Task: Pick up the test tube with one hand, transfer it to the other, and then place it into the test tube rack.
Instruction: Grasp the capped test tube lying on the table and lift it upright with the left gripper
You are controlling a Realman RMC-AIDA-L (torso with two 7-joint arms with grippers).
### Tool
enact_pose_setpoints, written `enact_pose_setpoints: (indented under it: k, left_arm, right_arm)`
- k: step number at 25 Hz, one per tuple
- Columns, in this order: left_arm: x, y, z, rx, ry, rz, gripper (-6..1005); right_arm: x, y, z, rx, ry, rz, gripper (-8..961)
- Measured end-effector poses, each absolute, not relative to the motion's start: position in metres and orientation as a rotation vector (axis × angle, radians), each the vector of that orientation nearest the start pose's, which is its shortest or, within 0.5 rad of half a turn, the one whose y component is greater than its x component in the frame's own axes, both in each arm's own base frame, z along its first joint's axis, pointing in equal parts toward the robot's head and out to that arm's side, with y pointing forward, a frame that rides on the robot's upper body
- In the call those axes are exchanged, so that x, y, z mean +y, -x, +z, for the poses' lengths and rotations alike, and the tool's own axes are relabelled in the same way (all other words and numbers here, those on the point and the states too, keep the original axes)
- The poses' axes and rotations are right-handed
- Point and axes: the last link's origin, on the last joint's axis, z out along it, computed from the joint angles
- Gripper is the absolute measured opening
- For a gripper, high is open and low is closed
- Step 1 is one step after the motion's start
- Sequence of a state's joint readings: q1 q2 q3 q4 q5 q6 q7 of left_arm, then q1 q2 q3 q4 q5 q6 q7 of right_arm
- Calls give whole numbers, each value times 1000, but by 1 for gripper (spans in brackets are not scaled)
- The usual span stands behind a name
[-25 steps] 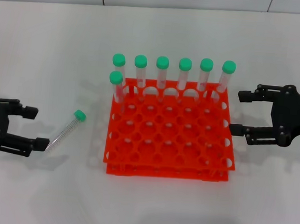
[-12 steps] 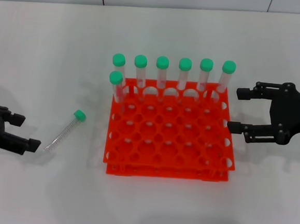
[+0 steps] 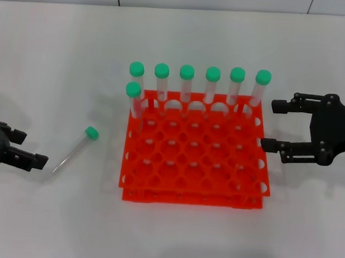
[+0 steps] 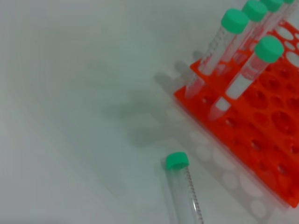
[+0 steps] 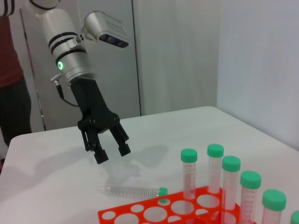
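The left gripper (image 5: 111, 150) hangs open and empty above the lying tube (image 3: 75, 150), seemingly lining up a grab, while the right gripper (image 3: 272, 125) waits open beside the rack (image 3: 191, 193).

Lighting: bright, even, overhead; white tabletop (image 3: 59, 48) reading evenly lit, no hard glare.
Shadows: soft, diffuse. Rack (image 3: 195, 149) casting a faint grey patch along its left edge; lying tube (image 3: 75, 151) throwing a pale smear beside it; left hand (image 3: 26, 147) shadowing the tabletop faintly under itself.
Left wrist view: slightly soft overall, greenish-grey cast; nearest tube caps (image 4: 234, 20) blurring; grey smudgy shadows lying on the tabletop by the rack.
Right wrist view: foreground caps (image 5: 274, 199) going soft; green light (image 5: 60, 65) glowing on the far wrist.
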State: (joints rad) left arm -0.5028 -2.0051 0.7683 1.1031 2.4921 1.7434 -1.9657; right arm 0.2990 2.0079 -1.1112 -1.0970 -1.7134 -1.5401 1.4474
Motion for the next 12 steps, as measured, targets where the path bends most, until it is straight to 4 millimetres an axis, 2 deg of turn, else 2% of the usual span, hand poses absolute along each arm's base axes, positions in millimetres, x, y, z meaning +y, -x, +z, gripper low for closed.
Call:
enact_pose_setpoints:
  k: [12]
  left_arm:
    - [331,287,58,-1087,2737,255,888]
  right_arm:
    - [309,-236,40,242,2782,583,770]
